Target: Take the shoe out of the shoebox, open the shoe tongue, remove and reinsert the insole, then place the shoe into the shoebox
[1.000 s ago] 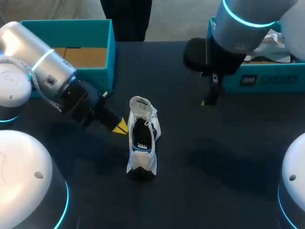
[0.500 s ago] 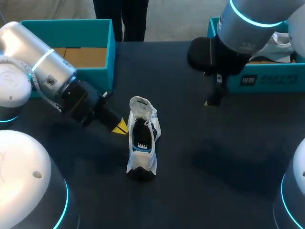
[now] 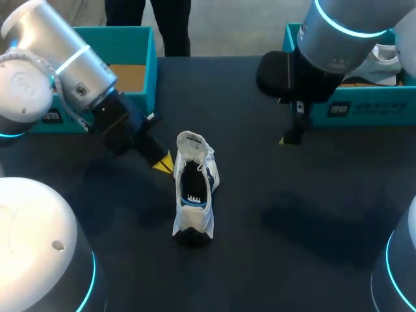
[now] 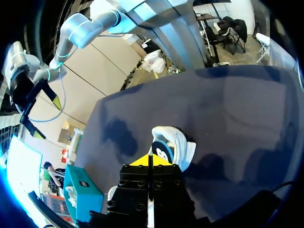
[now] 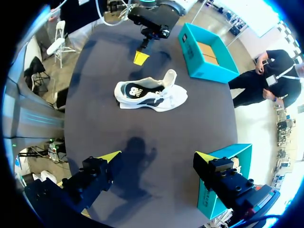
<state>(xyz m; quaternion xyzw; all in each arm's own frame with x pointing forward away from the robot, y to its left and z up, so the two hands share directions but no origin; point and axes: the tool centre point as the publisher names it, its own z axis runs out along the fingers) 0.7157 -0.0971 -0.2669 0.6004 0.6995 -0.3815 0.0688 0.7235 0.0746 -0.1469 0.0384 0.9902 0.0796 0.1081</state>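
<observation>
Plainly, the shoe (image 3: 194, 188) is out of its box. It stands on its sole mid-table (image 3: 292, 221), long axis running 12 to 6 o'clock in the head view. The raised tongue (image 3: 190, 142) is at the 12 end and the heel at the 6 end. The insole (image 3: 194, 196) shows in the opening.

- The left gripper (image 3: 162, 165) is at the shoe's 10 o'clock, just beside the tongue end; I cannot tell whether it touches. Its yellow tips are pressed together, holding nothing.
- The right gripper (image 3: 289, 135) is at the shoe's 2 o'clock, well apart from it. Its fingers are spread wide and empty, near the right teal box (image 3: 364, 109).
- The left teal box (image 3: 140, 97) lies at the shoe's 10 o'clock, beyond the left arm.

Judgement: the left arm is nearer. The tongue looks lifted, so the insole is next. The left fingers would have to part and come in across the shoe's short axis, from 10 toward the opening.
</observation>
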